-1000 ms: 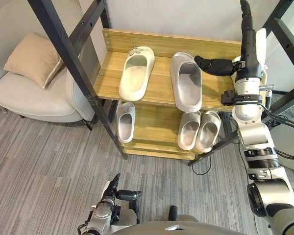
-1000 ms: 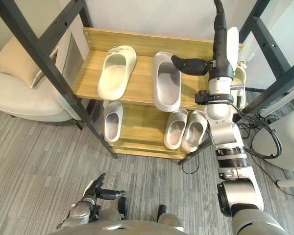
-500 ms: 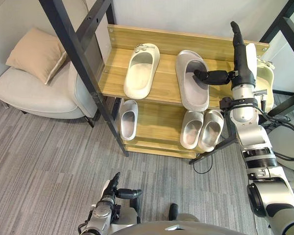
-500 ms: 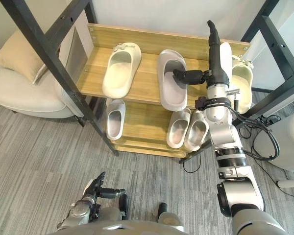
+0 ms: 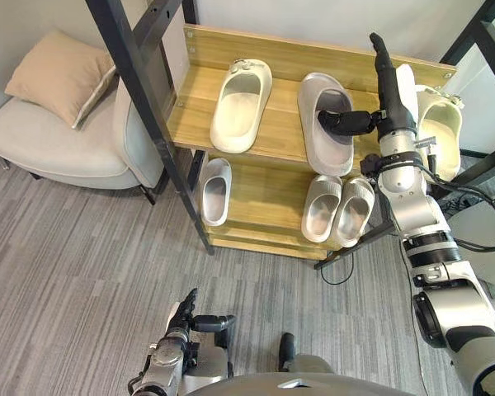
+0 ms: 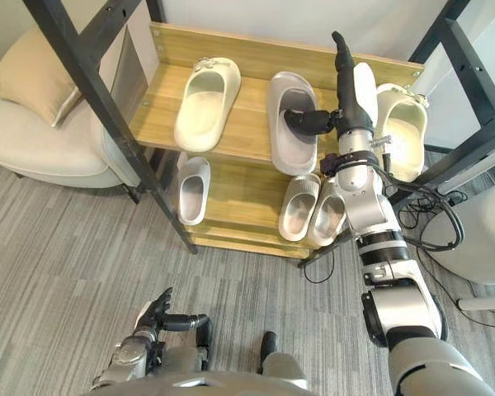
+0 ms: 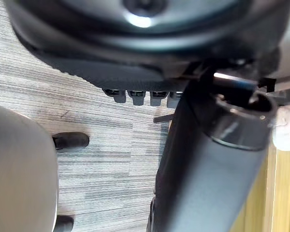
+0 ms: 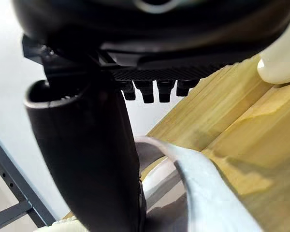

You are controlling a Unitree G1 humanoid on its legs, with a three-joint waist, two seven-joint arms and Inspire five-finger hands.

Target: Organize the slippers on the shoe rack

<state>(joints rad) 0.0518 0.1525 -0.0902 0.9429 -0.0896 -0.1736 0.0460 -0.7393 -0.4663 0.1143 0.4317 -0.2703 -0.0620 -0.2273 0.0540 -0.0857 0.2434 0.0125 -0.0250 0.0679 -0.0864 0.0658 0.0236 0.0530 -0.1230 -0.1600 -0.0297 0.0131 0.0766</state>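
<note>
Smooth foam slippers on a pale wood shoe rack (image 5: 280, 124) with black metal legs.
At upper left sits a rounded armchair (image 5: 58, 157); the left hand (image 5: 184, 318) hangs lower left, fingers loose. On the top shelf a cream slipper (image 5: 241, 106) lies left of a broad grey slipper (image 5: 326, 153). The right hand (image 5: 391, 111) holds its fingers straight and together, thumb poked into the grey slipper's mouth. Another cream slipper (image 5: 439, 124) lies at far right.

Count on this entry: six slippers (image 5: 242, 106) (image 5: 330, 157) (image 5: 439, 124) (image 5: 215, 191) (image 5: 322, 208) (image 5: 355, 213), one shoe rack (image 5: 190, 124), one armchair (image 5: 58, 153), one cushion (image 5: 58, 78).
</note>
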